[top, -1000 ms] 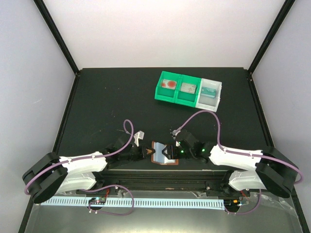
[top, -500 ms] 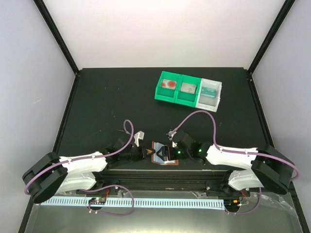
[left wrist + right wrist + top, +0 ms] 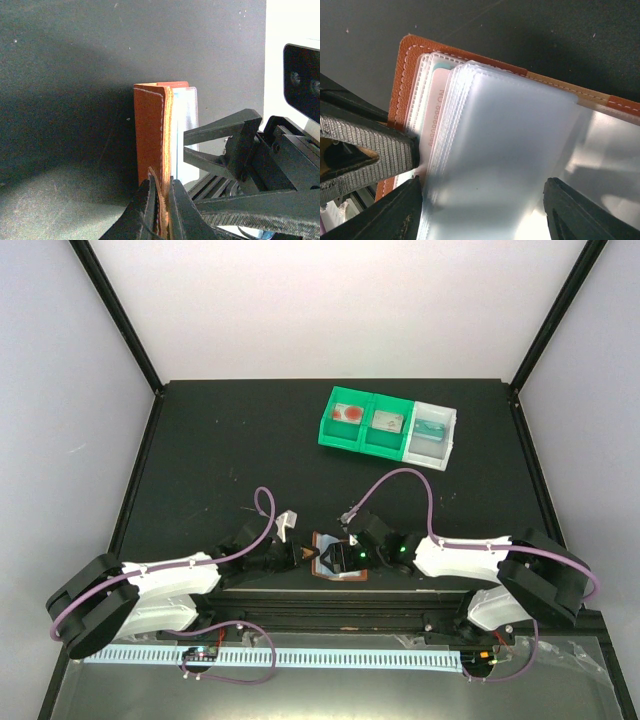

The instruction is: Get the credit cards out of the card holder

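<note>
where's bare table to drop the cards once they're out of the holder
Free: the black table left of the green and white bins, out to the left wall, and the strip between the bins and the card holder. Crowded: the near edge, where both sets of jaws meet around the holder.

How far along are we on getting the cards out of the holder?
Done: the card holder is open, its cover pinched in the shut left gripper. In hand: the open right gripper straddles the fanned clear sleeves, gripping nothing yet. Left: everything. A pinkish card sits in its sleeve, and no loose card shows on the table.
</note>
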You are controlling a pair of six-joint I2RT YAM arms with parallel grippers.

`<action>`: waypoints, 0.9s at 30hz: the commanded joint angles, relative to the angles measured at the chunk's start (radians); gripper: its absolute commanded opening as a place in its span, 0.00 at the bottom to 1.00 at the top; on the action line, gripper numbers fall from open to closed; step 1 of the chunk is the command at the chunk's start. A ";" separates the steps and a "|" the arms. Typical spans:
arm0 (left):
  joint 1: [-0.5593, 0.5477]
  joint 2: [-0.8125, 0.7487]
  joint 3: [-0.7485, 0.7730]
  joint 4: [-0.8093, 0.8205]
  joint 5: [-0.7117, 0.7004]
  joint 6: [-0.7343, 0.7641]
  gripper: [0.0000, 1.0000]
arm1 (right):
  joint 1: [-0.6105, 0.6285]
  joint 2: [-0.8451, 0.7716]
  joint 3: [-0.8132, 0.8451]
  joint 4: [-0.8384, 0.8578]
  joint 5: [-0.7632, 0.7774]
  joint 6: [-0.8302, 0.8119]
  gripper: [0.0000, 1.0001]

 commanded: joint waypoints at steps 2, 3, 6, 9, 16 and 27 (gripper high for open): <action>-0.006 -0.010 0.011 0.022 -0.001 -0.001 0.02 | 0.007 -0.005 0.005 -0.004 0.037 -0.006 0.63; -0.006 -0.008 0.011 0.023 -0.001 -0.001 0.01 | 0.007 -0.005 0.003 -0.003 0.038 -0.006 0.61; -0.006 -0.005 0.011 0.027 0.000 -0.002 0.02 | 0.007 -0.006 -0.001 -0.002 0.040 -0.007 0.57; -0.006 -0.007 0.009 0.026 -0.002 -0.001 0.01 | 0.007 -0.009 -0.003 -0.005 0.044 -0.006 0.54; -0.006 -0.009 0.004 0.023 -0.006 -0.001 0.02 | 0.006 -0.030 -0.003 -0.030 0.068 -0.013 0.54; -0.006 0.000 -0.001 0.023 -0.013 0.000 0.02 | 0.007 -0.071 0.002 -0.055 0.078 -0.034 0.57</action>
